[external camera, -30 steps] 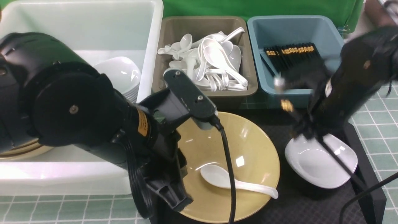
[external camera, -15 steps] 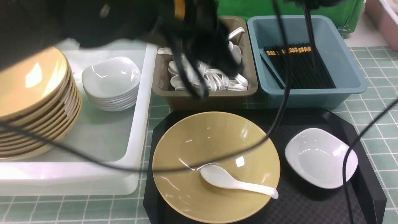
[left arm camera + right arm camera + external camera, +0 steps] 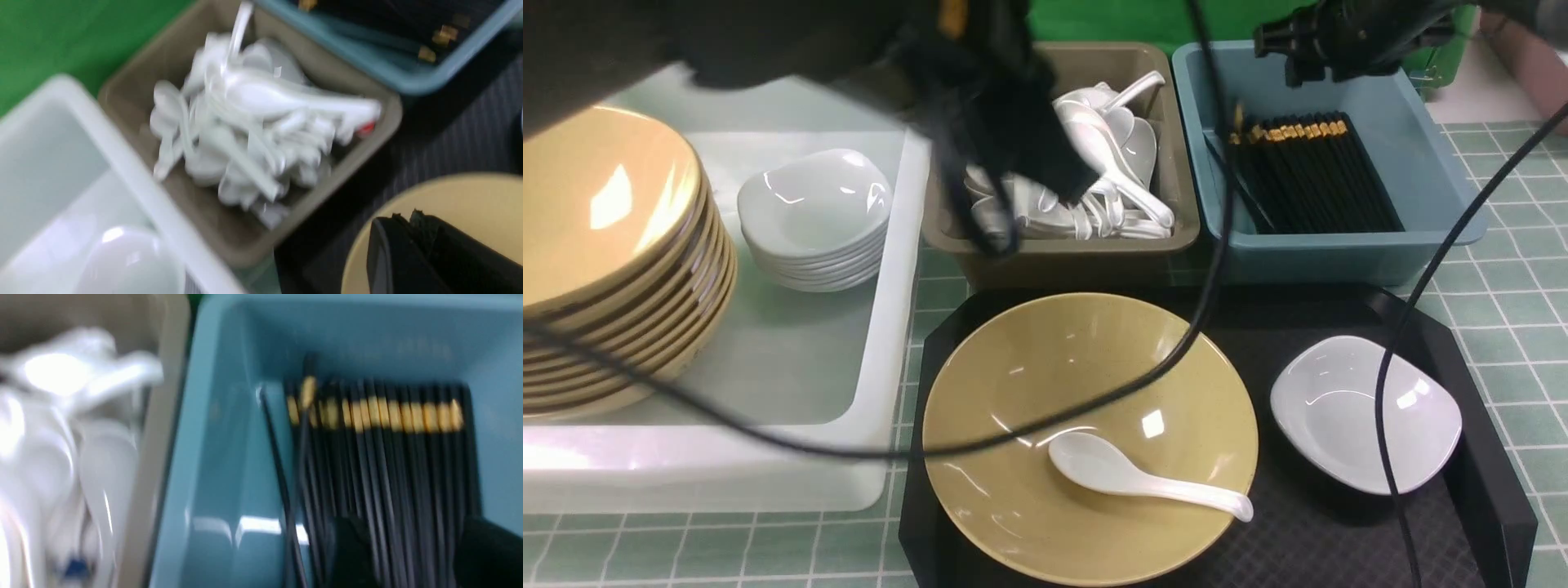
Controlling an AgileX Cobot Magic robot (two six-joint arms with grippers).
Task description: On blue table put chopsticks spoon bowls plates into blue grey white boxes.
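A yellow bowl point(image 3: 1086, 433) sits on the black tray with a white spoon point(image 3: 1135, 482) lying inside it. A small white plate point(image 3: 1364, 412) rests on the tray beside it. My right gripper point(image 3: 416, 555) hangs open above the black chopsticks point(image 3: 392, 465) in the blue box point(image 3: 1421, 237); one loose chopstick point(image 3: 304, 428) lies askew at the edge of the bundle. In the left wrist view my left gripper point(image 3: 404, 218) is shut and empty over the bowl's rim point(image 3: 470, 196), near the grey box point(image 3: 1062, 257). The white box point(image 3: 727, 465) holds stacked bowls point(image 3: 605, 269) and plates point(image 3: 813, 220).
The grey box is heaped with white spoons point(image 3: 1119, 188). The black tray point(image 3: 1339, 539) lies on the tiled blue table point(image 3: 1519, 327) in front of the boxes. Cables point(image 3: 1192, 343) from both arms hang across the tray. A green backdrop stands behind the boxes.
Both arms rose off the tray. The right gripper carried chopsticks from above the plate to the blue box and opened. The left arm lifted away from the bowl toward the grey box.
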